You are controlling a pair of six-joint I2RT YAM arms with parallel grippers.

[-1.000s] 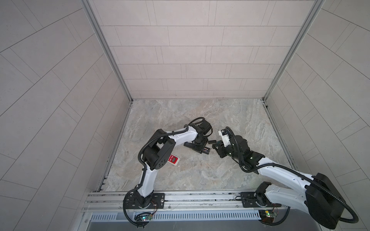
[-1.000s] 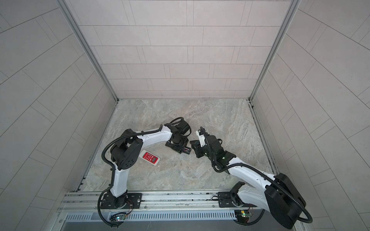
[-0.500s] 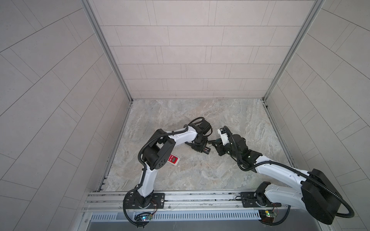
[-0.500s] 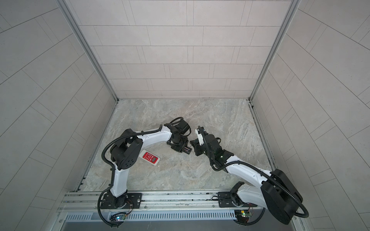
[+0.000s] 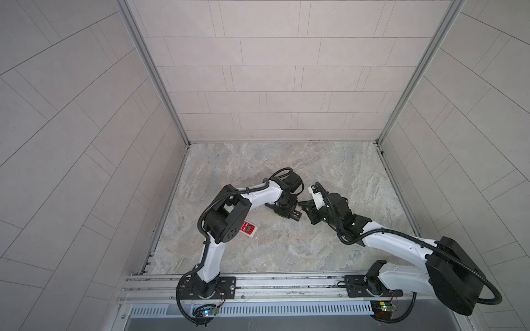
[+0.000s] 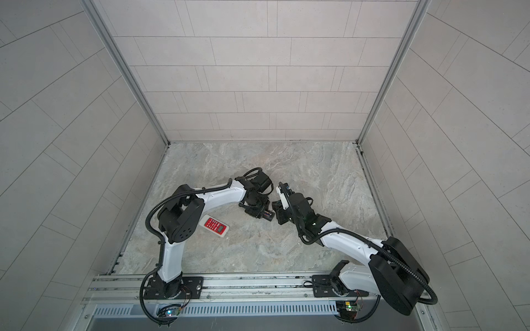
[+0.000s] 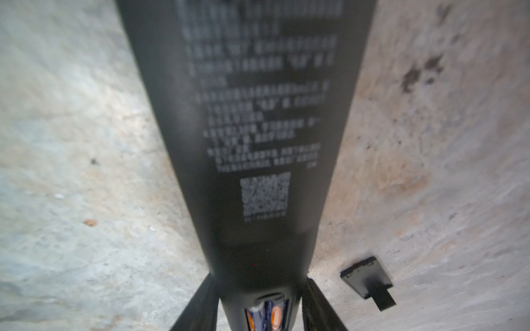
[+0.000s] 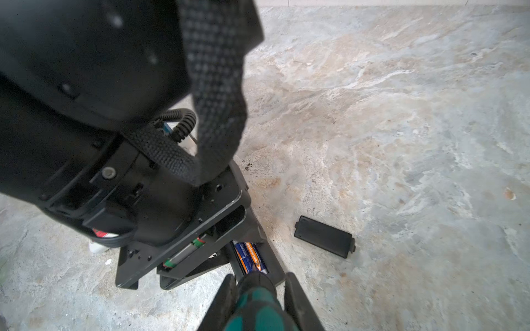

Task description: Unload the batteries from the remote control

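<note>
A red remote [image 6: 215, 226] is laid on the table [image 8: 401, 114], well to the left of the black remote [image 7: 258, 114]. The black remote is clamped at its sides by the left gripper [image 5: 286, 210], back face up. Its open battery compartment [image 8: 274, 262] is occupied by two batteries [image 8: 251, 258], side by side. Just right of the black remote, a green-handled screwdriver [image 8: 255, 306] is held tightly by the right gripper [image 8: 259, 282], pointed at the compartment. A black cover [image 8: 324, 236] is laid flat near the black remote, not touching it.

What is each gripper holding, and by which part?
The left gripper clamps the remote by its sides at the battery end; right gripper holds the screwdriver by its green handle.
</note>
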